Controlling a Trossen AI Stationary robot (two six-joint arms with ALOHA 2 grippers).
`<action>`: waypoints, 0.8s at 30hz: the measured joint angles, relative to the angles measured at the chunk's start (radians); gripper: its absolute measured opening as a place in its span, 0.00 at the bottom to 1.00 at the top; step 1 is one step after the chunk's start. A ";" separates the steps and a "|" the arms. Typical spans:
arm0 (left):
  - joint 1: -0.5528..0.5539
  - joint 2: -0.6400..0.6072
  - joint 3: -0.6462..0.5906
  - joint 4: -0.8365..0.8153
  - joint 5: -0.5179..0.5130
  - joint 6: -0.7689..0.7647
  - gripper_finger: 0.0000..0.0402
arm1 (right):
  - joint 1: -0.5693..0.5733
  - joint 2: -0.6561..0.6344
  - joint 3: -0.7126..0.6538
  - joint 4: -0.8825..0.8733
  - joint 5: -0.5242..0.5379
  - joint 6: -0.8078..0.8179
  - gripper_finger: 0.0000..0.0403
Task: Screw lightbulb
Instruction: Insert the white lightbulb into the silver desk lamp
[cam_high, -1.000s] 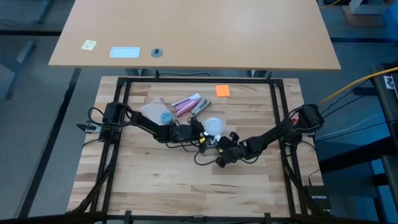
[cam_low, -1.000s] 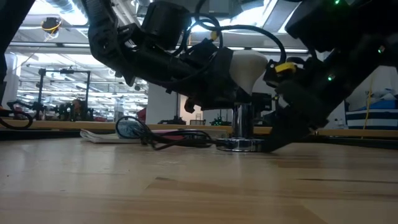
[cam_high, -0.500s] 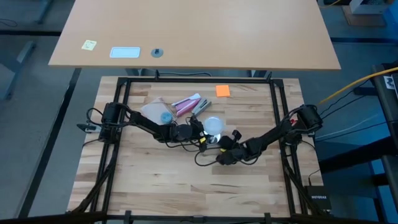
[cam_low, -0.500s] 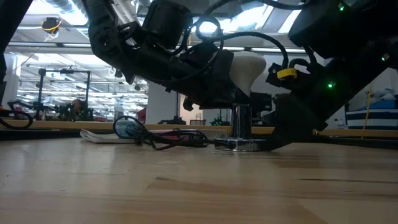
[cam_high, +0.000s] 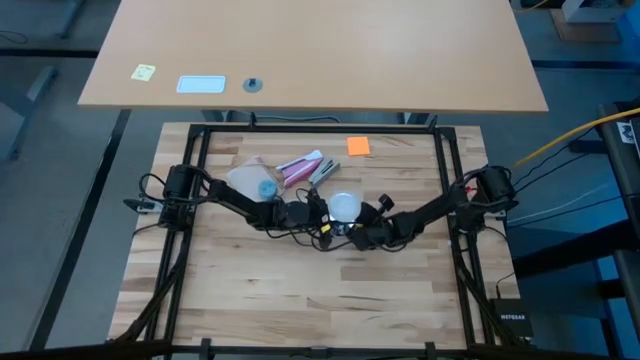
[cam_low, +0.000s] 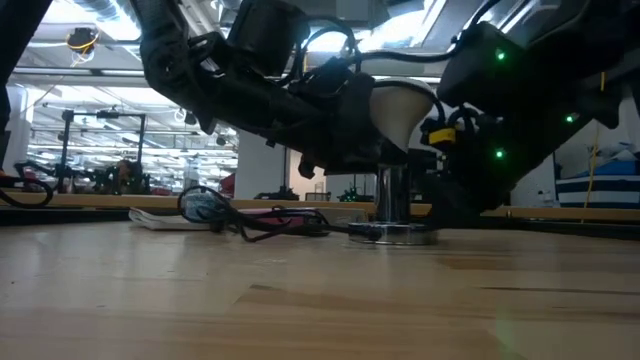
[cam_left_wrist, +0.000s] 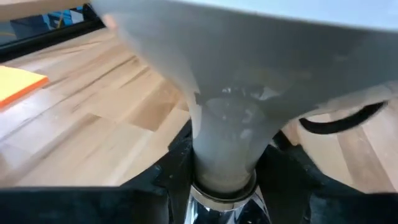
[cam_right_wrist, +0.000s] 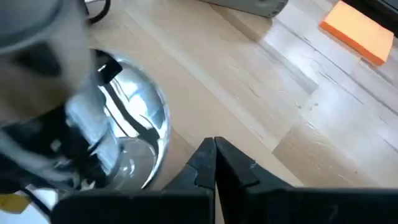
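The frosted-white lightbulb (cam_high: 345, 206) stands upright with its neck (cam_left_wrist: 224, 149) in the silvery socket (cam_low: 392, 200), whose round base (cam_right_wrist: 140, 134) rests on the table. My left gripper (cam_high: 322, 208) reaches in from the table's left and is shut on the bulb. My right gripper (cam_right_wrist: 216, 152) is shut and empty. It sits low beside the socket's base on its far-right side, and a strip of wood shows between them in the right wrist view. My left gripper pinches the bulb's tapering neck (cam_left_wrist: 205, 155) between its two fingers (cam_left_wrist: 174, 171), just above the socket's rim (cam_left_wrist: 221, 194). The fingers come about level from the table's left. The bulb stands upright with its base in the socket, and the socket rests on the table.
The socket's thin black cord (cam_low: 270, 225) loops on the table to the left. A pink-and-white tube (cam_high: 300, 167), a clear bag with a blue disc (cam_high: 255, 183) and an orange note (cam_high: 358, 146) lie toward the far edge. A black frame (cam_high: 445, 180) borders the table.
My right gripper has moved toward the far edge, from the near side of the socket's base up close beside the socket, and it sits higher in the low view. My left gripper has kept its hold on the bulb.
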 joint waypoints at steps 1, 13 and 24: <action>-0.001 0.000 0.000 0.000 0.000 -0.001 0.37 | -0.009 0.000 0.000 0.001 -0.007 -0.002 0.01; 0.033 0.000 -0.001 0.002 -0.026 -0.004 0.37 | 0.020 -0.108 0.000 -0.082 -0.271 -0.033 0.01; 0.076 0.001 -0.002 0.013 -0.050 -0.016 0.37 | 0.102 -0.161 0.001 0.080 -0.406 0.004 0.04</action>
